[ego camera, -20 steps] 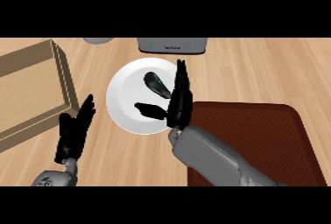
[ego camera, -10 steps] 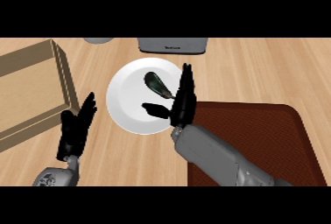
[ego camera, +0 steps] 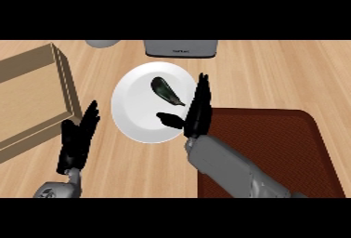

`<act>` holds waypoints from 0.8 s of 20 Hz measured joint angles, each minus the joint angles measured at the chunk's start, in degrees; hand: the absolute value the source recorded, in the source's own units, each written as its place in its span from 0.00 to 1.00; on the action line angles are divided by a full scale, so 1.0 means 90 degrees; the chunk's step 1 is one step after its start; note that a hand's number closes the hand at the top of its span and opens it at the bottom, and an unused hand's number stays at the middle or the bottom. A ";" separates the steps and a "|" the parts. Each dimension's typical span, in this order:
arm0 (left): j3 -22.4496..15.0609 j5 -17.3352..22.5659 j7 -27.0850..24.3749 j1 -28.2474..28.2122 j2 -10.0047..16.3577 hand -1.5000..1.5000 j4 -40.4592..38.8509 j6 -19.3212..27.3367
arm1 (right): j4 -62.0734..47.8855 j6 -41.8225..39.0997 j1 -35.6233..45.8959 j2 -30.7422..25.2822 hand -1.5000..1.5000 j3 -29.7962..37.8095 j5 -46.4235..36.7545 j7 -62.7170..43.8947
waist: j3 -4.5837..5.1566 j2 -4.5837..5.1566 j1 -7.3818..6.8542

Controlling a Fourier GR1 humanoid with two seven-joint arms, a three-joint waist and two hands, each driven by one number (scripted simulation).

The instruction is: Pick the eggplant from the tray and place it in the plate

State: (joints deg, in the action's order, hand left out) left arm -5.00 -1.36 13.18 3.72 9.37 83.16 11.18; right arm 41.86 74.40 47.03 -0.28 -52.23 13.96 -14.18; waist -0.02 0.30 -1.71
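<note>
A dark eggplant (ego camera: pixel 166 91) lies on the white plate (ego camera: pixel 137 111), in its upper right part. My right hand (ego camera: pixel 197 111) stands open at the plate's right rim, fingers straight and pointing up, thumb out over the plate. Nothing is between its fingers and it is apart from the eggplant. The dark brown tray (ego camera: pixel 274 144) lies to the right of the plate, partly under my right forearm. My left hand (ego camera: pixel 77 142) rests open at the lower left, fingers up.
A shallow cardboard box (ego camera: pixel 31 102) fills the left side, close to the plate. A grey appliance (ego camera: pixel 181 48) and a grey rounded object (ego camera: pixel 103 43) sit at the counter's far edge. Bare wood shows at the right.
My right hand has drawn slightly right and down off the plate, so the eggplant shows fully on the plate. The left hand stays where it was.
</note>
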 measured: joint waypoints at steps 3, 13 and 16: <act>-0.0032 -0.0082 -0.0092 -0.0167 -0.0061 0.50 0.0061 0.0026 | -0.0050 0.0003 -0.0139 0.0007 0.00 0.0091 -0.0032 0.0084 | 0.0001 -0.0008 0.0038; 0.0206 -0.0055 -0.0030 -0.0092 -0.0075 0.50 0.0023 -0.0109 | 0.0043 0.0072 -0.0912 0.0006 0.00 0.0648 -0.0301 0.0752 | 0.0001 -0.0023 0.0123; 0.0228 -0.0122 -0.0001 0.0010 -0.0122 0.50 -0.0033 -0.0098 | 0.0220 0.0088 -0.1277 0.0005 0.00 0.0816 -0.0488 0.0947 | 0.0001 -0.0029 0.0151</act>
State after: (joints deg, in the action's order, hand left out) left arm -2.95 -2.46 13.17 3.81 8.28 82.87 10.30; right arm 43.84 75.19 35.53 -0.24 -44.89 9.56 -5.65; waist -0.01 0.04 -0.36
